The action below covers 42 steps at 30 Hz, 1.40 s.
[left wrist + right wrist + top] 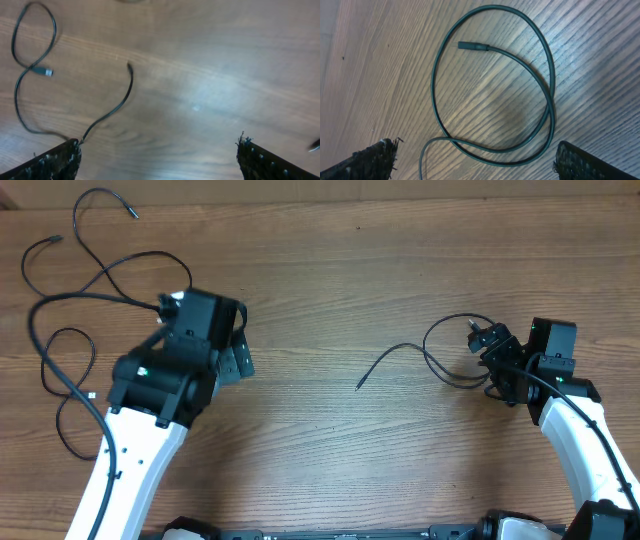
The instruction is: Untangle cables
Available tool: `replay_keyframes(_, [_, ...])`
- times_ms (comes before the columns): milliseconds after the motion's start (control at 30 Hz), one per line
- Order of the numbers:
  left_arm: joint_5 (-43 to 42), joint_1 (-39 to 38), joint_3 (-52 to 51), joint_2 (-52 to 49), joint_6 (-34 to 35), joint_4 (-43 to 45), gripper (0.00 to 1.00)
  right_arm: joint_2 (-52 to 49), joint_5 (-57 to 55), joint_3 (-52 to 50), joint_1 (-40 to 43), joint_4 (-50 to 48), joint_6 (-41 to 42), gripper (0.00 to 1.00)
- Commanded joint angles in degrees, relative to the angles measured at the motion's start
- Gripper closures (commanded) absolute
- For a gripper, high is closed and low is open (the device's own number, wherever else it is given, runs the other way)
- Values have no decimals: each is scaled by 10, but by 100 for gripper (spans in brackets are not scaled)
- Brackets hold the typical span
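Thin black cables [70, 300] lie in loose crossing loops at the table's far left, behind my left arm. My left gripper [240, 348] points right, away from them, and is open and holds nothing. In the left wrist view a cable [20, 90] with a silvery plug [46, 72] loops at the upper left, its other end [129, 65] free, ahead of the open left gripper [159, 160]. A separate cable [440, 355] forms one loop at the right. My right gripper [487, 362] is open beside it, with the loop's near part [520, 155] lying on the table below and ahead of the right gripper's [475, 165] fingers.
The wooden table [330, 460] carries nothing else. The single cable's straight tail ends near the middle [358, 387]. Thicker arm wiring runs along my right arm [570, 395].
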State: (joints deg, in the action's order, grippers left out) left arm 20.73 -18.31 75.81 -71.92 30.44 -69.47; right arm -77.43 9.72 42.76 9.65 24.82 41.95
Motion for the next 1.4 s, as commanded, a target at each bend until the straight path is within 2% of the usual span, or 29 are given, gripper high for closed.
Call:
replay_keyframes(0, [5, 0, -66, 11, -35, 8, 0, -1, -7, 7, -3, 1, -5, 0])
replay_keyframes(167, [19, 0, -136, 10, -40, 37, 0, -1, -7, 7, -3, 21, -5, 0])
replay_keyframes(333, [99, 0, -183, -1, -42, 45, 0, -1, -7, 7, -3, 27, -5, 0])
replay_keyframes(433, [113, 0, -200, -9, -41, 64, 0, -1, -7, 7, -3, 27, -5, 0])
replay_keyframes(667, [99, 12, -204, -35, -43, 91, 0, -1, -7, 7, -3, 28, -5, 0])
replay_keyframes(800, [99, 63, -207, -51, -43, 99, 0, -1, -7, 7, -3, 28, -5, 0])
replay_keyframes(967, [78, 128, -222, -85, -63, 145, 0, -1, -7, 7, -3, 28, -5, 0])
replay_keyframes(1067, [46, 139, -247, -105, -90, 179, 0, -1, -7, 7, -3, 28, -5, 0])
replay_keyframes(1200, [37, 140, -281, -141, -90, 216, 0, -1, -7, 7, -3, 27, -5, 0])
replay_keyframes(1367, [37, 156, -301, -189, -71, 261, 9, -1, -7, 7, -3, 27, -5, 0])
